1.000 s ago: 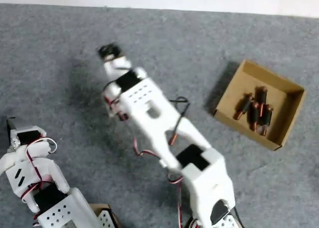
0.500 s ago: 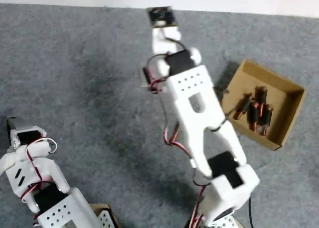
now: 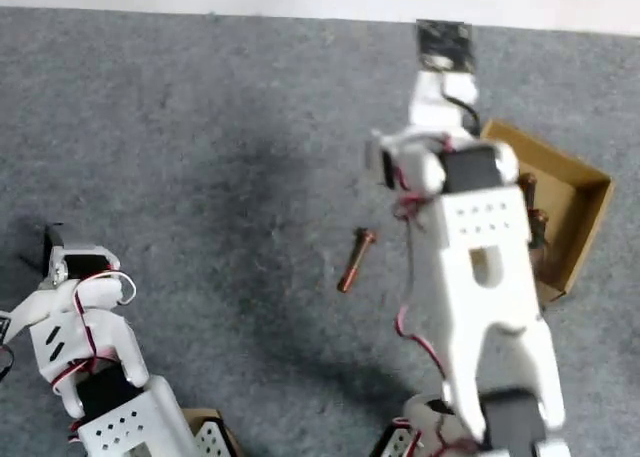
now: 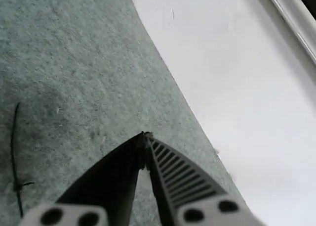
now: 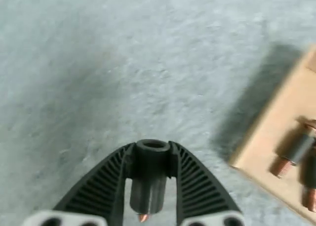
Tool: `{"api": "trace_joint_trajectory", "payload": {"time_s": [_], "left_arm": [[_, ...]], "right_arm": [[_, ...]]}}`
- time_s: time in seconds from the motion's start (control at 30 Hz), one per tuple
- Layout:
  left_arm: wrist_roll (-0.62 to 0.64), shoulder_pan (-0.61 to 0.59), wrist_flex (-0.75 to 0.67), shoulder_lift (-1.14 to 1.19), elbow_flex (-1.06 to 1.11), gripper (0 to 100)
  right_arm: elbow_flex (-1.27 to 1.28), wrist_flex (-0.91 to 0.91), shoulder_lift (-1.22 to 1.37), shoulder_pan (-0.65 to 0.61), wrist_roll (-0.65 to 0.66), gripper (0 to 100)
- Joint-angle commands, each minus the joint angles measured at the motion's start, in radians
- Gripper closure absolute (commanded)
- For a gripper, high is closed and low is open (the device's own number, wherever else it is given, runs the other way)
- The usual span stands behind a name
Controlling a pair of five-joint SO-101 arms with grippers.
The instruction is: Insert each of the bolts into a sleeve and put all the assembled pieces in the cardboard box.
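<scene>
The left gripper [image 4: 146, 139] rests with its fingers pinched together on nothing, above the grey, felt-like mat [image 3: 200, 127]. Mid-table lies a loose bolt [image 3: 355, 261], coppery, slim and not yet sleeved. The right gripper [image 5: 150, 152] clamps its ribbed fingers round a dark, smooth, cylindrical sleeve [image 5: 149, 179] with a copper bolt tip [image 5: 143, 217] poking out, just beside the cardboard box [image 3: 575, 217]. It should clear the thin rim, come low over bare card and let go gently, so the round piece settles beside the assembled pieces [image 5: 292, 156].

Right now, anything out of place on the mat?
Yes: one bare copper-coloured bolt lies loose on the grey felt mat, outside the brown cardboard box. The right gripper grips a dark cylindrical sleeve, bolt tip showing.
</scene>
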Motion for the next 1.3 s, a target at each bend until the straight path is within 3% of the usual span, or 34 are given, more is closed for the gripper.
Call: {"api": "trace_joint_trajectory", "payload": {"time_s": [0.0, 0.2, 0.3, 0.4, 0.47, 0.63, 0.83, 1.07, 1.27], "left_arm": [[-0.008, 0.007, 0.000, -0.013, 0.019, 99], [-0.012, 0.019, 0.091, -0.015, -0.028, 99], [-0.052, 0.033, 0.325, -0.015, -0.197, 99], [-0.199, 0.156, 0.557, -0.015, -0.383, 99], [-0.298, 0.305, 0.617, -0.013, -0.460, 99], [-0.465, 0.751, 0.591, 0.024, -0.573, 99], [-0.529, 1.055, 0.497, 0.398, -0.628, 97], [-0.539, 1.231, 0.285, 1.173, -0.843, 77], [-0.537, 1.268, 0.279, 1.639, -1.087, 74]], "right_arm": [[0.245, -0.157, -0.203, 0.054, 0.041, 99.4], [0.746, -0.375, -0.527, 0.059, 0.052, 99.4], [0.966, -0.470, -0.710, 0.061, 0.054, 99.4], [1.130, -0.526, -0.889, 0.061, 0.058, 99.4], [1.205, -0.524, -1.003, 0.061, 0.058, 99.4], [1.313, -0.495, -1.230, 0.062, 0.060, 99.4], [1.330, -0.309, -1.437, 0.156, 0.060, 99.4], [1.409, -0.377, -1.478, 0.200, 0.060, 99.4], [1.543, -0.584, -1.484, 0.278, 0.057, 99.4]]}}
